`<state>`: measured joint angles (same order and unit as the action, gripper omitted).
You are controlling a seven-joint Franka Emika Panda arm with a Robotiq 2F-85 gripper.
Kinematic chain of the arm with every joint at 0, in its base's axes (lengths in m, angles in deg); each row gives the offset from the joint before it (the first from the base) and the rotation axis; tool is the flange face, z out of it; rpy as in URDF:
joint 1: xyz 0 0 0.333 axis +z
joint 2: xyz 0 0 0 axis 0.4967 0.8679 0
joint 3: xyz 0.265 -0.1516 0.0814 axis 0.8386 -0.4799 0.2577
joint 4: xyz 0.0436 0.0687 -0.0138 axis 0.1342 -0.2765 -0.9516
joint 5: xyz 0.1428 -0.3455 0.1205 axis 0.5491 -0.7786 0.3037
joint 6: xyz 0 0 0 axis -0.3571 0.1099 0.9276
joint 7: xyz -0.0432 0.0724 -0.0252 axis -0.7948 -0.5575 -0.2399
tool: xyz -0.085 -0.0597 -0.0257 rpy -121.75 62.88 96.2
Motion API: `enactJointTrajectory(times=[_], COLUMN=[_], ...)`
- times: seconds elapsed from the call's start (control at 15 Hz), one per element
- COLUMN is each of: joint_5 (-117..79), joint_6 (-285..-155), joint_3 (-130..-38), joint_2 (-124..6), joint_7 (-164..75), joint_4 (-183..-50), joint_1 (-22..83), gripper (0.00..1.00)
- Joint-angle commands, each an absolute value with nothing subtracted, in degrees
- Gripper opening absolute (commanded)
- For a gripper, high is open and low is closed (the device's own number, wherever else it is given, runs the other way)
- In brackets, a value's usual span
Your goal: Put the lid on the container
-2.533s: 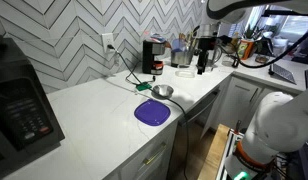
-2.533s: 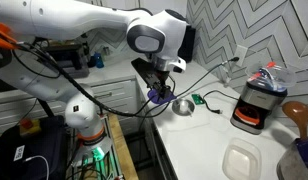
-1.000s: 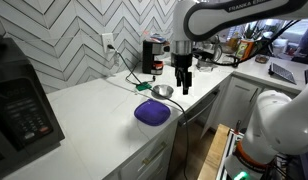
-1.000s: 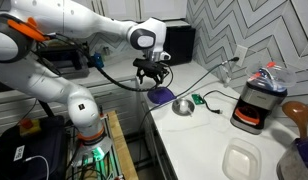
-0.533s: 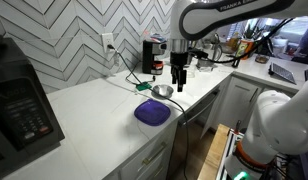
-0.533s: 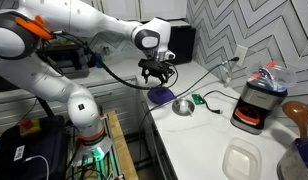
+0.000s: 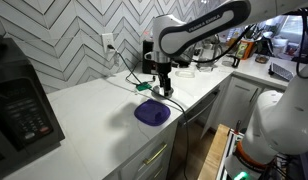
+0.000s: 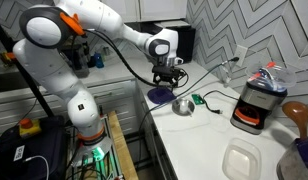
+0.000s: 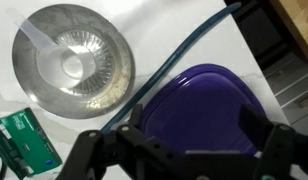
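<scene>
The purple lid [image 7: 151,113] lies flat on the white counter near its front edge; it also shows in an exterior view [image 8: 157,97] and fills part of the wrist view [image 9: 209,105]. My gripper [image 7: 164,88] [image 8: 169,84] hangs just above the lid's far side, next to the small steel bowl [image 7: 164,93]. In the wrist view the gripper [image 9: 194,125] is open and empty, with a finger on each side over the lid. The dark container [image 7: 151,56] stands upright at the back by the wall, well away from the gripper; it also shows in an exterior view [image 8: 256,102].
The steel bowl [image 9: 72,58] [image 8: 184,106] sits beside the lid, with a green circuit board [image 9: 24,142] and a cable next to it. A large black microwave [image 7: 19,100] stands at the counter's end. A white tub [image 8: 241,160] lies farther along the counter.
The arm has swung across the counter and come down, so the gripper now hangs over the lid and bowl. The lid has not moved.
</scene>
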<state>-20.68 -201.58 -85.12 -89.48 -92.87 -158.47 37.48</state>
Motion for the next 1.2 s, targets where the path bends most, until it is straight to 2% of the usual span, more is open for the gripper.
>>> enactJointTrajectory(times=[0.0,0.07,0.13,0.27,0.33,0.47,0.53,0.67,0.73,0.87,1.0,1.07,1.13], joint_5=[-22.3,-22.0,-22.0,-22.5,-22.3,-21.6,-21.6,-21.4,-21.3,-20.8,-20.2,-19.9,-19.8], joint_6=[-201.8,-202.0,-202.2,-203.9,-205.1,-207.2,-207.6,-208.4,-208.8,-209.3,-209.3,-209.2,-209.0], joint_3=[-83.0,-82.7,-82.4,-81.6,-81.3,-80.5,-80.2,-79.6,-79.4,-79.2,-79.2,-79.2,-79.2], joint_2=[-83.1,-81.6,-80.5,-78.0,-77.0,-75.1,-74.3,-72.7,-71.9,-70.6,-69.7,-69.3,-69.0], joint_7=[-93.4,-94.2,-94.5,-93.8,-93.5,-93.3,-93.3,-93.1,-93.0,-92.8,-92.5,-92.4,-92.4], joint_4=[-154.8,-154.1,-153.4,-152.2,-151.6,-150.6,-150.1,-149.3,-148.8,-148.0,-147.1,-146.8,-146.4], joint_1=[36.1,36.1,36.0,35.7,35.5,35.3,35.2,34.9,34.7,34.1,33.5,33.1,32.8], gripper=[0.88,0.77,0.81,0.73,0.77,0.72,0.62,0.58,0.48,0.36,0.41,0.38,0.42])
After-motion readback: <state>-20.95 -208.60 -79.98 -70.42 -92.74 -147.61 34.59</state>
